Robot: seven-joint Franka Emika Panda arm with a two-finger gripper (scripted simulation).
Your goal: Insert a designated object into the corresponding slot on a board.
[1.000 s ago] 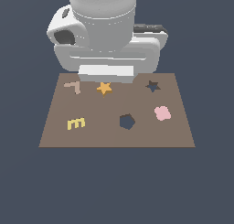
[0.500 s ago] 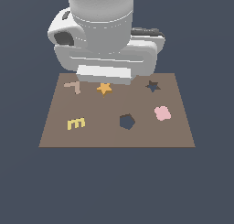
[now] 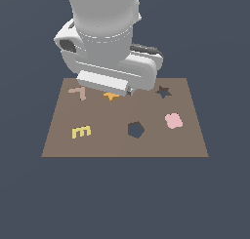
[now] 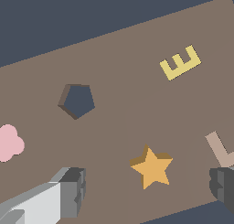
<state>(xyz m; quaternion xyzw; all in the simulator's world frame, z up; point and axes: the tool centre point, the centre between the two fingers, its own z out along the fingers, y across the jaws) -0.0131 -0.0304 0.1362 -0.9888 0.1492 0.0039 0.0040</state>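
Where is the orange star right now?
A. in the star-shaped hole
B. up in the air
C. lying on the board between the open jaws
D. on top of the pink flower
C. In the wrist view the orange star lies flat on the board, with one of the jaws on each side and not touching it.

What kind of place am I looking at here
Likely a simulated test scene, not a real room: a flat brown board lies on a featureless dark blue ground, with plain untextured shapes like the star piece and a smooth white arm.

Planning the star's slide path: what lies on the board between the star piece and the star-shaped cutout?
In the exterior view, only bare board shows between the star piece and the star-shaped cutout, though the arm hides part of that stretch.
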